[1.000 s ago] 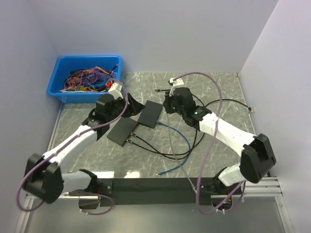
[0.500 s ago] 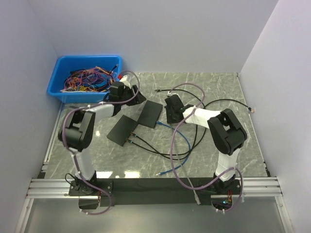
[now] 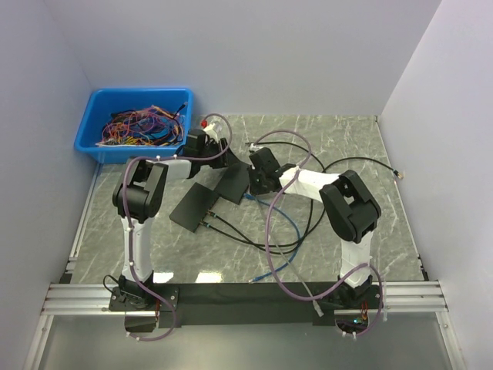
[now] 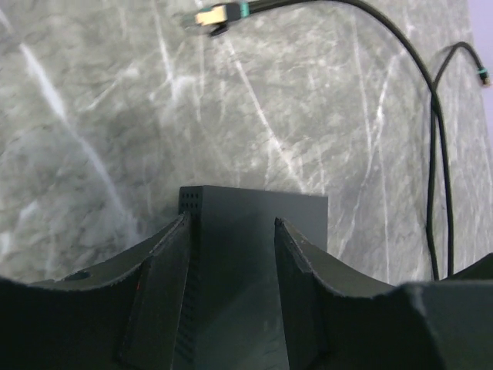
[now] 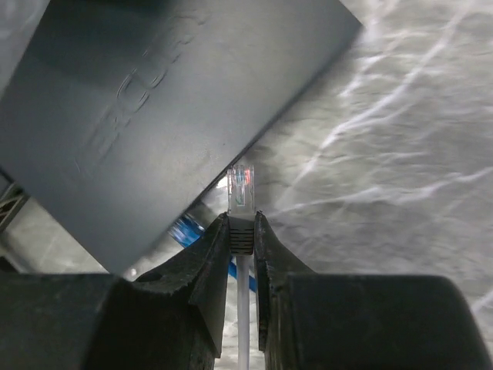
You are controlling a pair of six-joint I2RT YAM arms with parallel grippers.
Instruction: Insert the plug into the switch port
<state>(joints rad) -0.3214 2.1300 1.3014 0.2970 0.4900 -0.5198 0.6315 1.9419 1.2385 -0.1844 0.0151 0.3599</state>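
Observation:
A black switch (image 3: 235, 183) lies at the table's middle, and it also shows in the left wrist view (image 4: 246, 254) and the right wrist view (image 5: 154, 108). My left gripper (image 3: 218, 156) is at its far end. Its fingers (image 4: 166, 262) stand apart, one along the vented side and one over the top face; I cannot tell whether they press on it. My right gripper (image 3: 256, 183) is shut on a clear plug (image 5: 240, 193) with a white cable. The plug's tip sits just off the switch's right edge. The ports are hidden.
A second black switch (image 3: 195, 208) lies front left with black cables (image 3: 246, 235) plugged in. A blue cable (image 3: 289, 223) curls from beside my right gripper toward the table's front. A blue bin (image 3: 139, 123) of wires stands at the back left. A loose black cable's plug (image 4: 212, 15) lies beyond the switch.
Both arms have stretched out low over the table. My left gripper moved right onto the switch's far end. My right gripper came down with the plug to the switch's right edge.

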